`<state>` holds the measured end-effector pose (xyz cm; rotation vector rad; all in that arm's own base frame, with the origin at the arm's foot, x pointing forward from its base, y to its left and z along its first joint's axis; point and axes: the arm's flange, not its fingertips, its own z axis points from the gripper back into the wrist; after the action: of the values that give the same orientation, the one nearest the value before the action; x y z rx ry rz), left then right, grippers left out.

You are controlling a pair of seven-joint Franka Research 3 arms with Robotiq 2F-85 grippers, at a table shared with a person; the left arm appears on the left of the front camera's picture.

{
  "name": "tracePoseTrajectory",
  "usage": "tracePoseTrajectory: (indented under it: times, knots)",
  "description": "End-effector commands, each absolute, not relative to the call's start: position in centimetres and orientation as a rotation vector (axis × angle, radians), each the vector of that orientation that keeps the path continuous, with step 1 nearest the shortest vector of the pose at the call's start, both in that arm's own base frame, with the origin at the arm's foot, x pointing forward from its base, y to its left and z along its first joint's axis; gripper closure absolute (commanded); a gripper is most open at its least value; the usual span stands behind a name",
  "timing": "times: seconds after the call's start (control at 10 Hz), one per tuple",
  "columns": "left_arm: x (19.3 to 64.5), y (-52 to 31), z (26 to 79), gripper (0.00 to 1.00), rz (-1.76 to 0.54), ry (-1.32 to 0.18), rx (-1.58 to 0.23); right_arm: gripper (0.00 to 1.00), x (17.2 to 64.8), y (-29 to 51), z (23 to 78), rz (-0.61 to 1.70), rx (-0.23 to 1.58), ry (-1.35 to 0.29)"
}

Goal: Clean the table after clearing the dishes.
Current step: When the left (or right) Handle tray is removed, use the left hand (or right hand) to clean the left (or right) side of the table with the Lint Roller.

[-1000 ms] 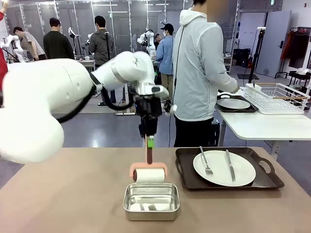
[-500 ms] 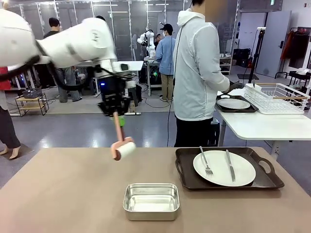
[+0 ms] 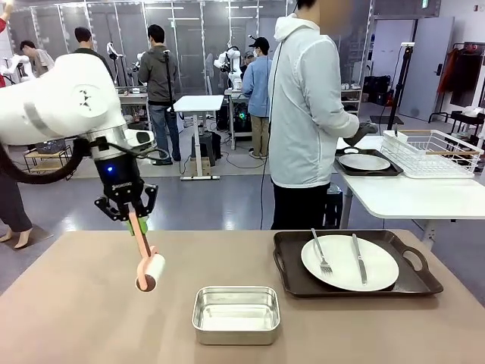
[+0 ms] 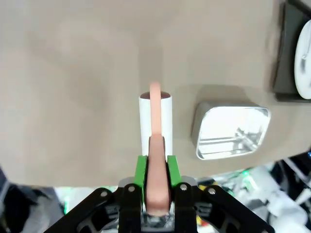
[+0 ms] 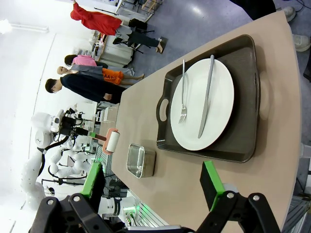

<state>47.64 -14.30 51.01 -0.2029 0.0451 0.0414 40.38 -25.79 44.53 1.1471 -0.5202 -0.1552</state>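
Front view: left gripper [image 3: 137,218] was clamped on the roller [image 3: 151,271] by its pink handle, just left of the steel pan [image 3: 236,312], long axis slanting down toward the table [image 3: 68,318].

From the front camera we looked across the worktop [image 3: 83,318] to its far side. Our left wrist camera faced down along its end effector [image 4: 156,164], close above it. Our right wrist view, rolled sideways, sat farther back; all shared the steel pan [image 3: 236,313].

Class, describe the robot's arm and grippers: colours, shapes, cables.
The left arm has rounded glossy white shells, a black cable looping alongside and a blue wrist light. Both the left gripper and right gripper are black with green pads.
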Motion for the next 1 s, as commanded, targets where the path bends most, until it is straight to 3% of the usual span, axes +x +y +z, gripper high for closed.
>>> tracePoseTrajectory:
  times: [0.0,0.4,0.5,0.8,0.9]
  knots:
    - [48.4,-15.2,51.4,0.92,0.078,0.08,-0.206,0.0,40.2,-25.7,44.7,-0.151,1.148,-0.522]
    - [48.4,-15.2,51.4,0.92,0.078,0.08,-0.206,0.0,40.2,-25.7,44.7,-0.151,1.148,-0.522]
    - [48.2,-15.3,50.6,0.79,0.056,0.058,-0.198,0.0,40.2,-25.7,44.7,-0.151,1.148,-0.522]
    - [49.7,-9.8,46.4,0.79,0.043,-0.063,-0.49,0.0,40.2,-25.7,44.7,-0.151,1.148,-0.522]
    - [49.5,-8.3,45.2,0.79,0.065,-0.131,-0.507,0.0,40.2,-25.7,44.7,-0.151,1.148,-0.522]
